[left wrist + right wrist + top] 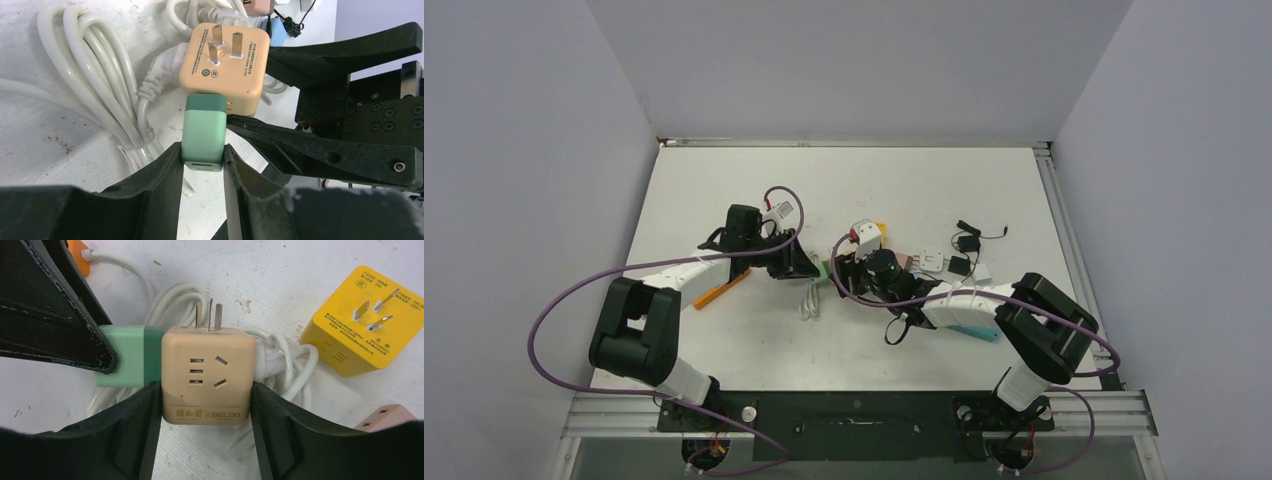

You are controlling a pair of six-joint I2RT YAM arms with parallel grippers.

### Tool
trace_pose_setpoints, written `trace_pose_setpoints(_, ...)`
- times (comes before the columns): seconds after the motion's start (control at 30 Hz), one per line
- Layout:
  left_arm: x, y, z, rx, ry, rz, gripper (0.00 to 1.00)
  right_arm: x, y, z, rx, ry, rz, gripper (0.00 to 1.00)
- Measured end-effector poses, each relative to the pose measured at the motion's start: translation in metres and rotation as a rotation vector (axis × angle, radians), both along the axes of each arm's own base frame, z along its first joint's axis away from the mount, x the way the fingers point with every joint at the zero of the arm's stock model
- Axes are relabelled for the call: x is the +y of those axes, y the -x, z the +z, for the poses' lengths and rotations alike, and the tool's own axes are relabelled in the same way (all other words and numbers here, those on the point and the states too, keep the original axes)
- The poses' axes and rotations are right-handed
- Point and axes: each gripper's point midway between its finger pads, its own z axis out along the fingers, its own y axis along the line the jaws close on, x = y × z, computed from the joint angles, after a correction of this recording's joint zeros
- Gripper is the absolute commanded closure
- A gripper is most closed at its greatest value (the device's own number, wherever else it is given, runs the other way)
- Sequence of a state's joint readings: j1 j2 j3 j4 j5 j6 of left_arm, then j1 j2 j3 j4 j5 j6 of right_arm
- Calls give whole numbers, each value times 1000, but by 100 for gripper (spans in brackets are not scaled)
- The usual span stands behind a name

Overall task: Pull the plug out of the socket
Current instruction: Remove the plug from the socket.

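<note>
Plug (202, 131), the green one, sits seated in the side of the beige socket cube (206, 375) near the table's middle. In the left wrist view, nearest at 6 o'clock, the left gripper (202, 162) is clamped on the plug's outer end. Beyond, at 12 o'clock, stands the cube, with the right gripper (206, 405) bracing its two flanks, jaws pressed against them. Grasping looks complete; next I judge a straight pull apart, the cube held steady. White cord (100, 75) lies coiled beside, at 10 o'clock.
</note>
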State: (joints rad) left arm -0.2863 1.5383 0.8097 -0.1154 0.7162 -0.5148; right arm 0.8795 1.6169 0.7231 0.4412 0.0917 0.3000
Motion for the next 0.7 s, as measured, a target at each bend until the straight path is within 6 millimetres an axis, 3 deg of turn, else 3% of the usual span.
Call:
trace_pose_setpoints(0.27,0,-5,7,-51,21,3,97,1,-3,3,16,-40,-1,95)
trace_pose_setpoints(0.7,9,-2,5,-17,-82,-7,97,2,-2,4,41,-98,57,95)
